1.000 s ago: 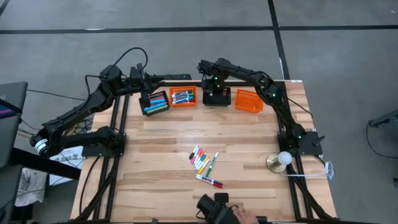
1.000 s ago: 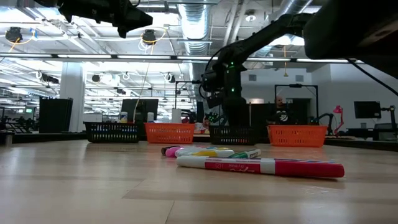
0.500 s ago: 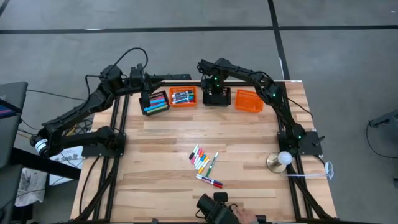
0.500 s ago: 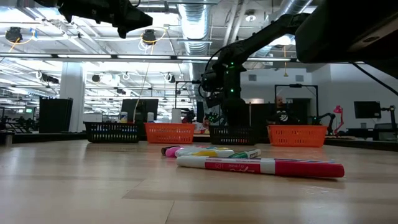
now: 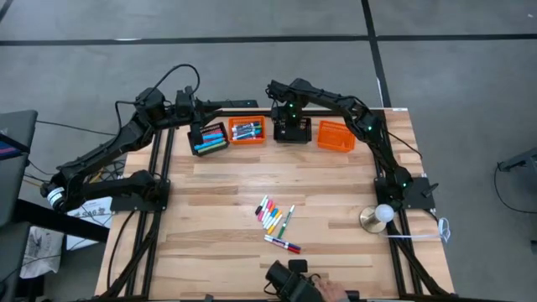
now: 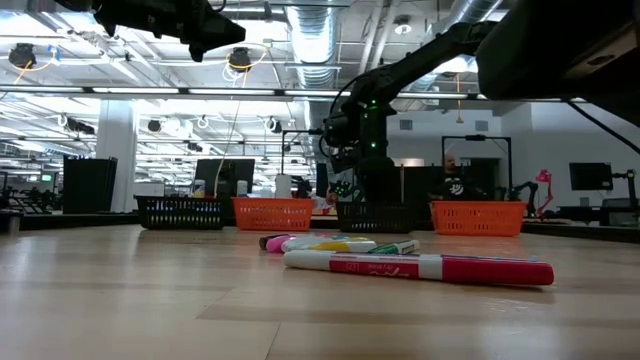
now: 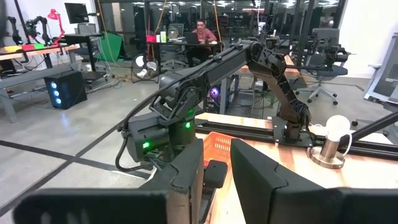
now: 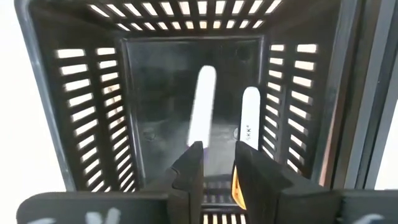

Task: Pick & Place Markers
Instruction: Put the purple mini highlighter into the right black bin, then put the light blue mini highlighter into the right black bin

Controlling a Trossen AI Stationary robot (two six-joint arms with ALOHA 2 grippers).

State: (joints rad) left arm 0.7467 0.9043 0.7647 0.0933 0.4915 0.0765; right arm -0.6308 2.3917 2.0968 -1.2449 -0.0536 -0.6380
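Several markers [image 5: 275,220] in pink, yellow, green, red and white lie loose on the table's middle; the low view shows them close up [image 6: 415,266]. My right gripper [image 8: 217,163] hangs open above a black mesh basket [image 5: 293,131] at the far edge, fingers pointing down into it. Two white markers [image 8: 203,107] lie on the basket's floor, one with an orange end [image 8: 237,183] behind a finger. My left gripper [image 7: 217,168] is open and empty, raised near the far left by another black basket [image 5: 209,137] that holds several markers.
An orange basket [image 5: 247,131] with markers and another orange basket [image 5: 336,136] stand in the far row beside the black ones. A small lamp with a white bulb [image 5: 379,216] stands at the right edge. A camera [image 5: 289,281] sits at the near edge.
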